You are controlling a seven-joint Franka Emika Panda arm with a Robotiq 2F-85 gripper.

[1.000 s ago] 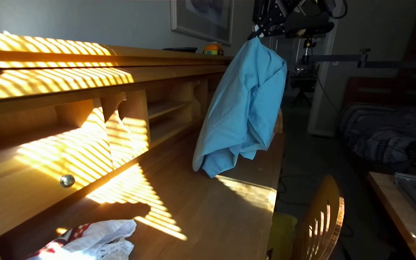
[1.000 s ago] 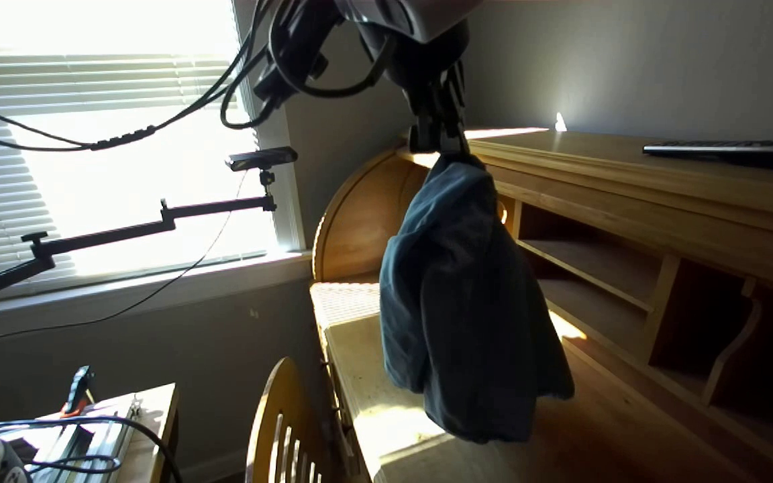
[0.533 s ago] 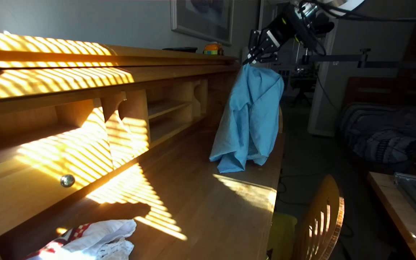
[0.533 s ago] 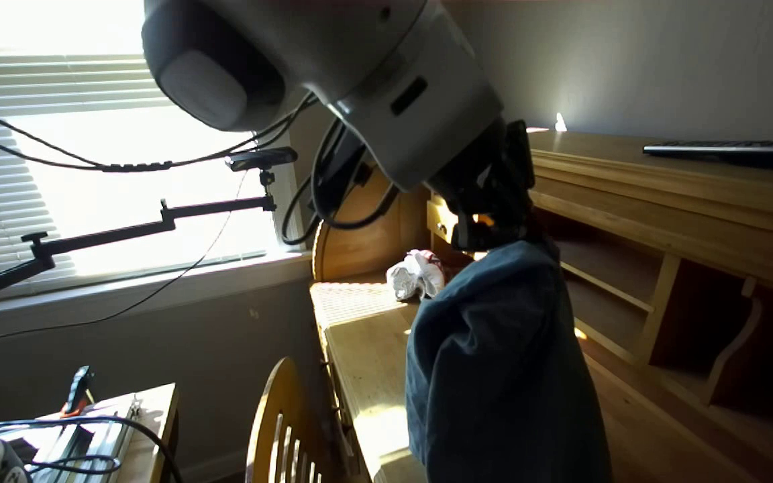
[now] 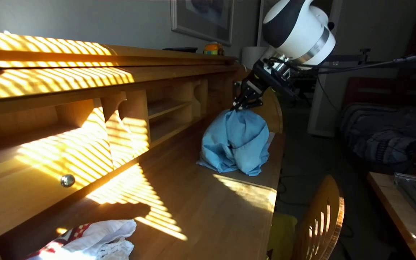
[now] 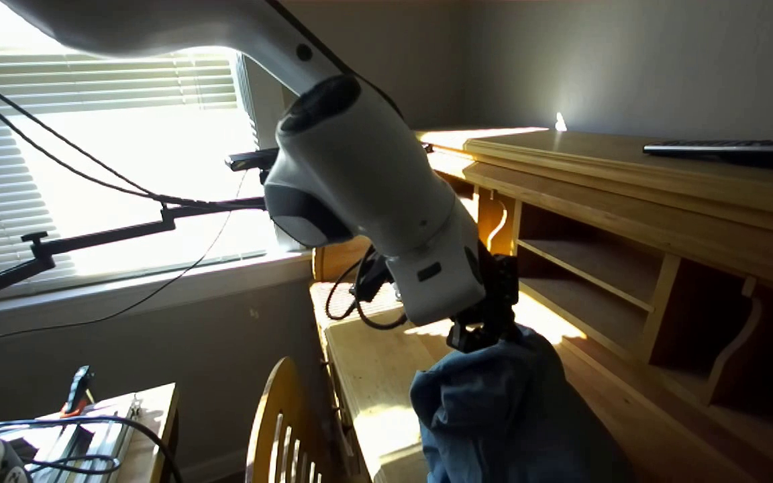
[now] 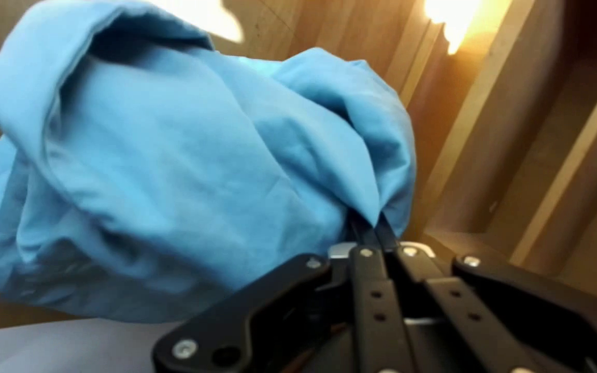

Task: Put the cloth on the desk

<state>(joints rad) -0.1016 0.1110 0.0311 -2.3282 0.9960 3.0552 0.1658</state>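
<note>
The light blue cloth (image 5: 235, 141) is bunched up, with its lower folds resting on the wooden desk (image 5: 190, 213). It also shows in the other views, dark in an exterior view (image 6: 494, 409) and large in the wrist view (image 7: 184, 155). My gripper (image 7: 373, 225) is shut on a pinch of the cloth at its top, on the shelf side. In an exterior view the gripper (image 5: 234, 107) points down at an angle well above the desktop. The fingertips are partly hidden by the cloth folds.
A shelf unit with cubbies (image 5: 168, 108) runs along the back of the desk. A white and red cloth (image 5: 99, 238) lies at the desk's near end. A wooden chair (image 5: 321, 220) stands at the front edge. A white sheet (image 7: 70, 344) lies beside the blue cloth.
My gripper has come down toward the desk with the cloth. The cloth hung long before; now it is bunched on the desktop, still in the gripper.
</note>
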